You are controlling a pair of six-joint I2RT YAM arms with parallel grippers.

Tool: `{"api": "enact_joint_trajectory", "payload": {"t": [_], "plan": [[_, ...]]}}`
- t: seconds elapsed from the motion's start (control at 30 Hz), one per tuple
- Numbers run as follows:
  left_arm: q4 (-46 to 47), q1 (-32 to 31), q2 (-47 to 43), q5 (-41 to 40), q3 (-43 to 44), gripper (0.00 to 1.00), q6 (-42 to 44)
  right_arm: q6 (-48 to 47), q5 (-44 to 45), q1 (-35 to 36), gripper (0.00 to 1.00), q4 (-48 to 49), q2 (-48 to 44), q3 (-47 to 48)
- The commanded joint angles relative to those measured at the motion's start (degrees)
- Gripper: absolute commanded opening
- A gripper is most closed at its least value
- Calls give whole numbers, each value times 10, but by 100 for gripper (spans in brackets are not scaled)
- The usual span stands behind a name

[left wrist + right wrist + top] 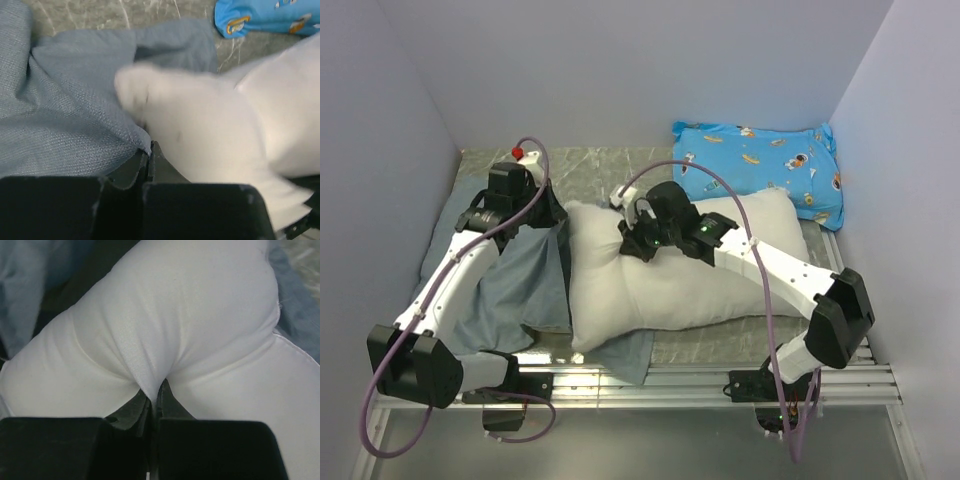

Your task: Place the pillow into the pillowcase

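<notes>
The white pillow [670, 275] lies across the middle of the table, its left end against the mouth of the grey-blue pillowcase [510, 285]. My left gripper [545, 215] is shut on the pillowcase's edge [75, 125], right beside the pillow's left corner [200, 125]. My right gripper [638, 238] is shut on a pinch of the pillow's fabric [150, 340] on its upper left part. In the right wrist view the pillowcase shows at the edges [30, 280].
A bright blue cartoon-print cushion [765, 170] lies at the back right, also in the left wrist view [265, 17]. Walls close the table on three sides. A metal rail [650, 385] runs along the near edge.
</notes>
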Motion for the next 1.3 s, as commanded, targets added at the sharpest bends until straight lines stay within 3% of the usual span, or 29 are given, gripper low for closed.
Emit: {"api": "enact_joint_trajectory", "payload": {"t": [0.0, 0.17, 0.33, 0.47, 0.63, 0.87, 1.03, 1.2, 1.27], "plan": [[57, 3, -35, -47, -11, 1, -47, -78, -173, 14, 0, -18, -13, -34], [65, 3, -45, -13, -50, 1, -56, -147, -257, 14, 0, -115, 72, 13], [108, 3, -69, 29, -95, 0, -35, -184, -280, 15, 0, -177, 148, 86], [113, 3, -81, 2, -96, 0, -18, -245, -304, 17, 0, -292, 209, 161], [121, 7, -96, 3, -84, 0, -12, -287, -295, 26, 0, -327, 200, 135], [111, 3, -116, 72, -81, 0, 3, -298, -271, 34, 0, -343, 220, 156], [94, -21, -131, 168, -87, 0, 41, -195, -230, -13, 0, -276, 263, 246], [5, -26, -118, 182, -93, 0, 114, -44, -226, -102, 0, -210, 325, 411], [-18, -26, -107, 181, -88, 0, 139, 15, -219, -134, 0, -178, 316, 433]]}}
